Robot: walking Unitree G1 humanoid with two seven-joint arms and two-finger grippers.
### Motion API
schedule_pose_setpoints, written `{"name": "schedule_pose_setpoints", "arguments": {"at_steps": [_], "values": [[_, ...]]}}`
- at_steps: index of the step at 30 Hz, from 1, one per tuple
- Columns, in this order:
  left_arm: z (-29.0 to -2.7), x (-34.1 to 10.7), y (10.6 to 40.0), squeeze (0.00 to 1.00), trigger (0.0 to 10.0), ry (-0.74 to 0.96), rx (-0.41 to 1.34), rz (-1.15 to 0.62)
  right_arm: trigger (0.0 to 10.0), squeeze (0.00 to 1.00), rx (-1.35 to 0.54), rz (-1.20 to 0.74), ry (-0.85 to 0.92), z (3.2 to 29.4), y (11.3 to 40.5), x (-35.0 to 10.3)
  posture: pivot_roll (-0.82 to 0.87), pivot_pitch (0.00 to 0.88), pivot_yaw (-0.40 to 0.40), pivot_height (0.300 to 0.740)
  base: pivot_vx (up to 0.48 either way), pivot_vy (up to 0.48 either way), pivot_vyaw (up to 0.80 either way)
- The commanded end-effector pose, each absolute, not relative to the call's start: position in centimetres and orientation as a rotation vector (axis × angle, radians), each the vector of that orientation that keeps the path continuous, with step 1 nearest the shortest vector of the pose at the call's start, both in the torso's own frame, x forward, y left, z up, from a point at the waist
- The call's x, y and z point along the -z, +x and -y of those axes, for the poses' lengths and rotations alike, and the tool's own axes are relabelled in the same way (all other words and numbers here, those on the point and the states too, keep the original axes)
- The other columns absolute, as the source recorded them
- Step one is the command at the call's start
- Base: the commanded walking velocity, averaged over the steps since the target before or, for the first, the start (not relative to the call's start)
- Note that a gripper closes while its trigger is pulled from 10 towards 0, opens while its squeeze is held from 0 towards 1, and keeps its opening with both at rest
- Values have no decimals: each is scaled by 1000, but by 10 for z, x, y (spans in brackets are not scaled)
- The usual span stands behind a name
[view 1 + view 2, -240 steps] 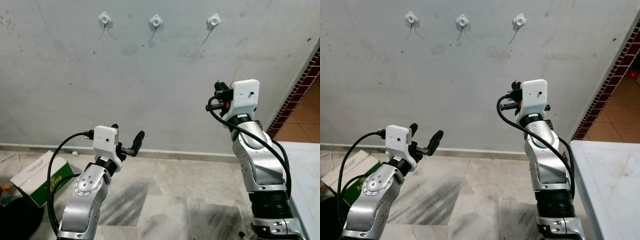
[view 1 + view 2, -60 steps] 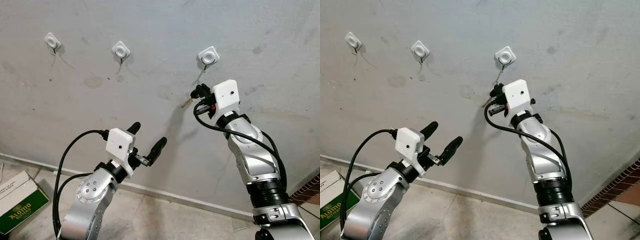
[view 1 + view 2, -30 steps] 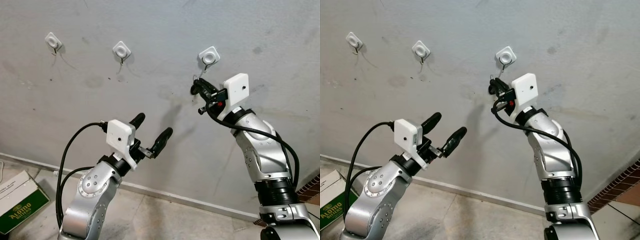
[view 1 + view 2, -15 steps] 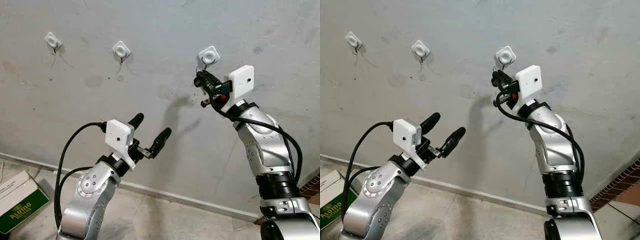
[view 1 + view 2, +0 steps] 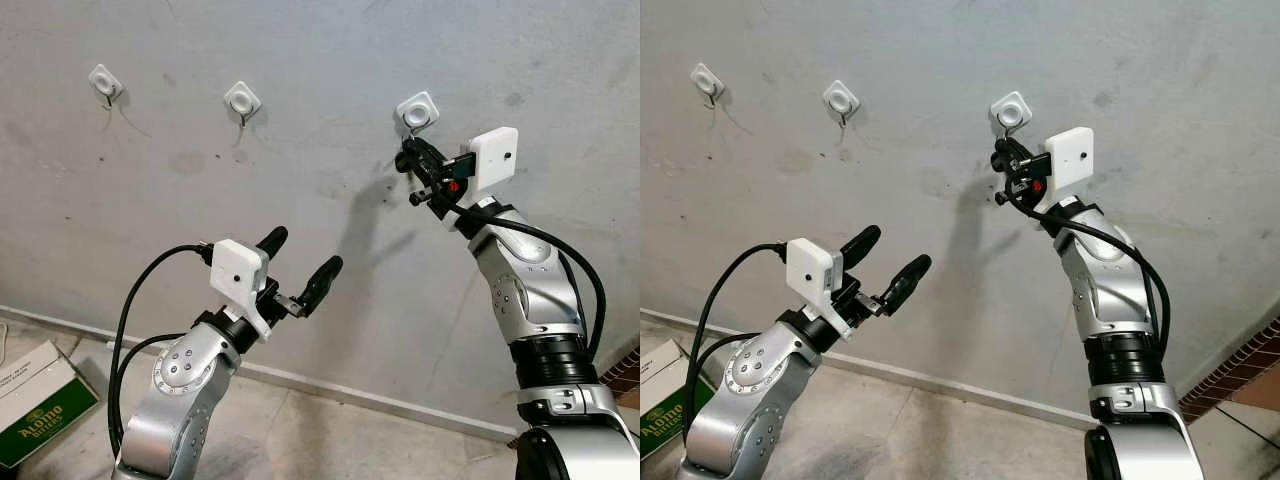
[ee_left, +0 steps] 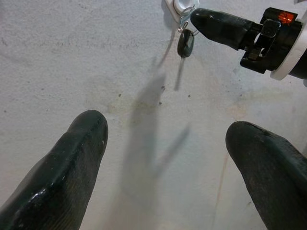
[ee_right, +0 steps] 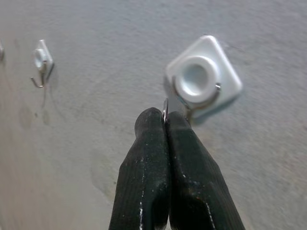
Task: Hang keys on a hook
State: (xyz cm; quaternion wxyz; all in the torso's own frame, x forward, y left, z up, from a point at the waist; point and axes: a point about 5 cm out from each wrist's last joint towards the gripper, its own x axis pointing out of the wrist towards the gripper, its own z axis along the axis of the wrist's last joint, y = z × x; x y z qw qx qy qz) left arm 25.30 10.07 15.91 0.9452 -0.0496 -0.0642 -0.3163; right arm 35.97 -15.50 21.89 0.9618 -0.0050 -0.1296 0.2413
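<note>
Three white hooks are stuck on the grey wall. My right gripper [image 5: 407, 160] is raised just under the right hook [image 5: 418, 111], its fingers [image 7: 153, 143] shut on the thin metal key ring [image 7: 165, 106]. In the right wrist view the ring's edge sits close below the hook's [image 7: 204, 79] wire loop. In the left wrist view a dark key [image 6: 185, 44] dangles from the ring beneath the right gripper's fingertip [image 6: 216, 23]. My left gripper [image 5: 302, 262] is held lower and to the left, open and holding nothing, pointed at the wall.
The middle hook [image 5: 242, 100] and left hook [image 5: 104, 82] are bare. A green and white box [image 5: 35, 420] lies on the floor at lower left. A skirting line runs along the wall's base, with red brick tiling [image 5: 628, 362] at far right.
My right gripper has moved forward with the key ring, ending just under the right hook. The left arm has barely moved.
</note>
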Motion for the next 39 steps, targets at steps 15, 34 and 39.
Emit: {"name": "schedule_pose_setpoints", "arguments": {"at_steps": [15,34,39], "values": [[-101,-160,253,0,10000,-87,653,128,10000,0,-476,237,34,153,364,-218,31,7,19,740,0,0,0],[-100,-160,253,0,10000,-86,652,128,10000,0,-468,158,140,146,364,-203,31,14,18,740,0,0,0],[-99,-160,253,0,10000,-86,653,127,10000,0,-467,151,138,145,363,-201,31,14,18,740,0,0,0]]}}
